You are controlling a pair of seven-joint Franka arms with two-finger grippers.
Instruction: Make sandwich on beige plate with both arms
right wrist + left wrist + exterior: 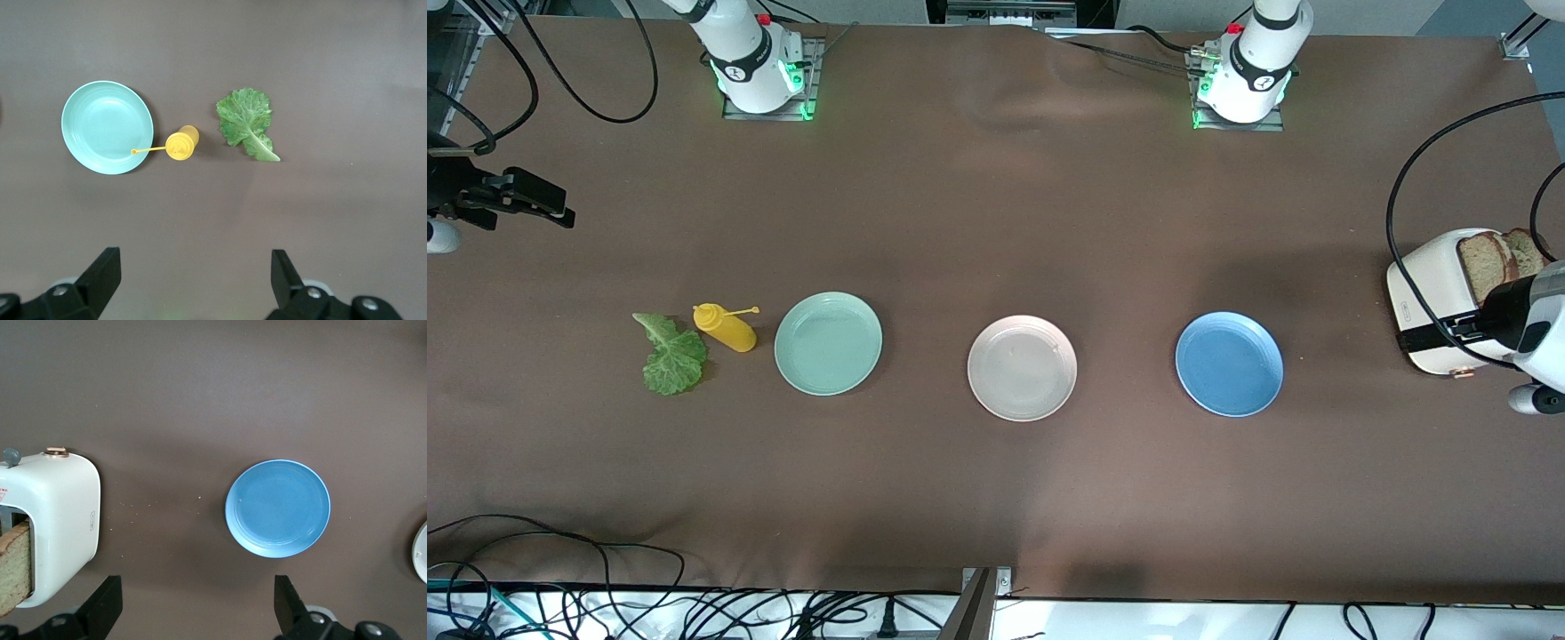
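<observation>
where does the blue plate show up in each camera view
Front view: the blue plate lies toward the left arm's end of the table, between the beige plate and the toaster.
Left wrist view: the blue plate sits near the middle of the picture, ahead of the open left gripper.
Right wrist view: not in it.
Shared landmark: the toaster, beside the blue plate in the front and left wrist views.

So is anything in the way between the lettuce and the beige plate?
Yes. The yellow squeeze bottle and the mint-green plate lie in a row between the lettuce leaf and the beige plate, so the leaf would likely have to be carried over them.
</observation>
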